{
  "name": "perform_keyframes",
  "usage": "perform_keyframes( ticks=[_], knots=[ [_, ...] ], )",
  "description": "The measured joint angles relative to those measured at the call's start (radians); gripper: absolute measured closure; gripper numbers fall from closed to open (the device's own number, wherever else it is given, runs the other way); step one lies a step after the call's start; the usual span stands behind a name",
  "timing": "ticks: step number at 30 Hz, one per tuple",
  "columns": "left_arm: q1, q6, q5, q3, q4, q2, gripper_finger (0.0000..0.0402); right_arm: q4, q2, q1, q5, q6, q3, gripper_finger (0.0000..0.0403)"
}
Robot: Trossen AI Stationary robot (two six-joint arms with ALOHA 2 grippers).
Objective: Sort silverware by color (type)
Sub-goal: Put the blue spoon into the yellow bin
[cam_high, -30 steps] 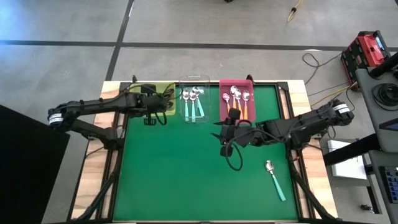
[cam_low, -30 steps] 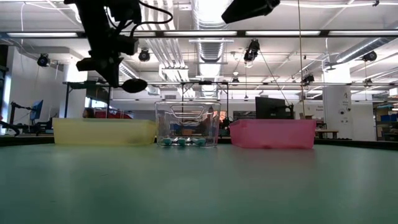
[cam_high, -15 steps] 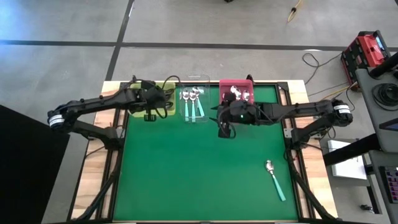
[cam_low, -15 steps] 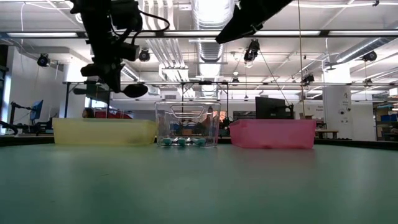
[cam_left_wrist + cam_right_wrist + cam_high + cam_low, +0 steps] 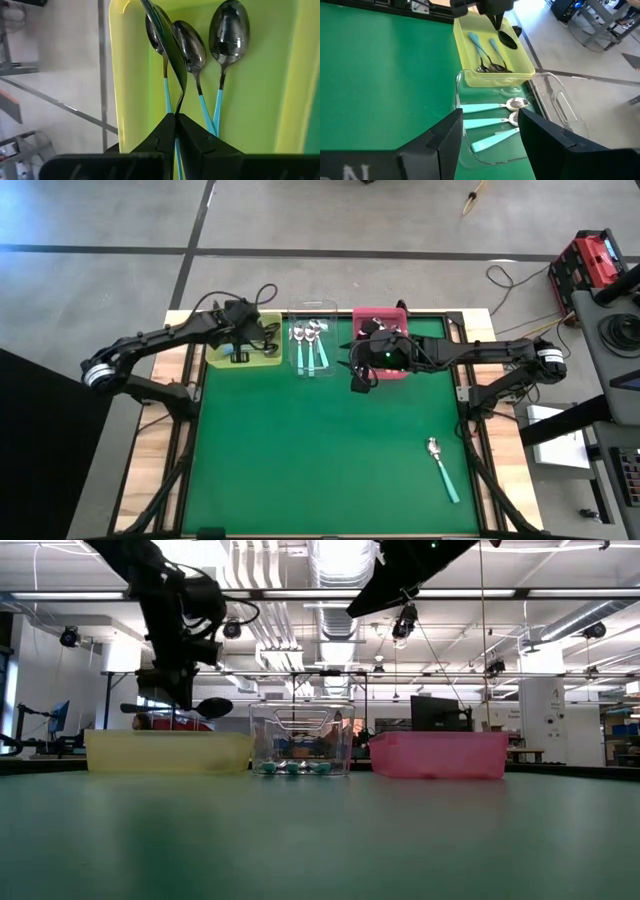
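My left gripper (image 5: 175, 117) is pinched on a dark-bowled spoon (image 5: 167, 37), directly above the yellow tray (image 5: 243, 358) holding three like spoons (image 5: 200, 55). My right gripper (image 5: 490, 132) hangs spread beside the clear tray (image 5: 555, 107). One teal spoon (image 5: 442, 468) lies well apart.

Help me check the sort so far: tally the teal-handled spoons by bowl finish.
Teal-handled spoons with shiny silver bowls: 4 (3 in the clear plastic bin, 1 on the green table)
Teal-handled spoons with dark bowls: 4 (3 in the yellow plastic bin, 1 held by the left gripper)
Total: 8
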State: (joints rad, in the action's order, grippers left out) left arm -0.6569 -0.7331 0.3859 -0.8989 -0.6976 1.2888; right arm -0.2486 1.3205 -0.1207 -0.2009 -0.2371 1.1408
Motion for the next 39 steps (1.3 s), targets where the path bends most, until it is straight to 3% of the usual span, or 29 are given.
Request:
perform_keyframes(
  ticks=[20,39],
  knots=[
    [-0.100,-0.087,0.008,0.000,0.157,0.210,0.0402,-0.006,0.003,0.000,0.000,-0.009,0.000,0.0220],
    [-0.123,-0.143,0.007,0.000,0.227,0.259,0.0402,-0.009,0.003,0.000,0.001,0.016,0.000,0.0220]
  ],
)
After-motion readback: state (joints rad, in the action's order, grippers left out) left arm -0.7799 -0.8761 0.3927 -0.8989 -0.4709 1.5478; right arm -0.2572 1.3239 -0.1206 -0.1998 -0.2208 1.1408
